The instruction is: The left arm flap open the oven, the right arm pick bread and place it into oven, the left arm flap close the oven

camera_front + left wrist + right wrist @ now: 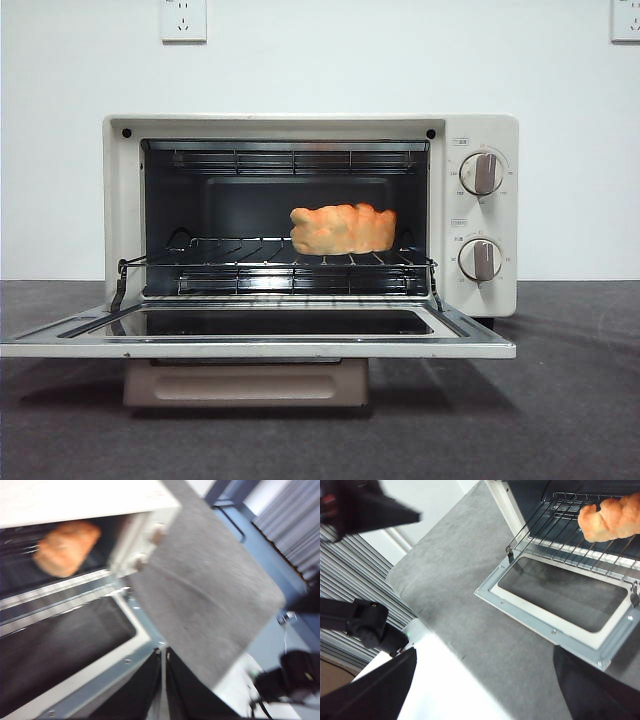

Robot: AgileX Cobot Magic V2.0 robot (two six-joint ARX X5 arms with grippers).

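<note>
The cream-white oven point(480, 130) stands with its door point(250, 348) folded down flat. On the right part of the wire rack point(230, 262) inside lies the golden-orange bread point(342, 229), with nothing holding it. Neither arm shows in the front view. In the blurred left wrist view, my left gripper point(163, 680) is shut and empty, just off the outer edge of the lowered door point(115, 667), with the bread point(67, 547) beyond. My right gripper point(480, 695) is open and empty, back from the door point(545, 630) and well away from the bread point(610, 517).
The oven sits on a dark grey mat point(560, 400) before a white wall with sockets point(184, 20). Two knobs point(482, 173) are on the oven's right panel. A black blurred wedge point(365, 505) hangs beyond the mat's edge in the right wrist view.
</note>
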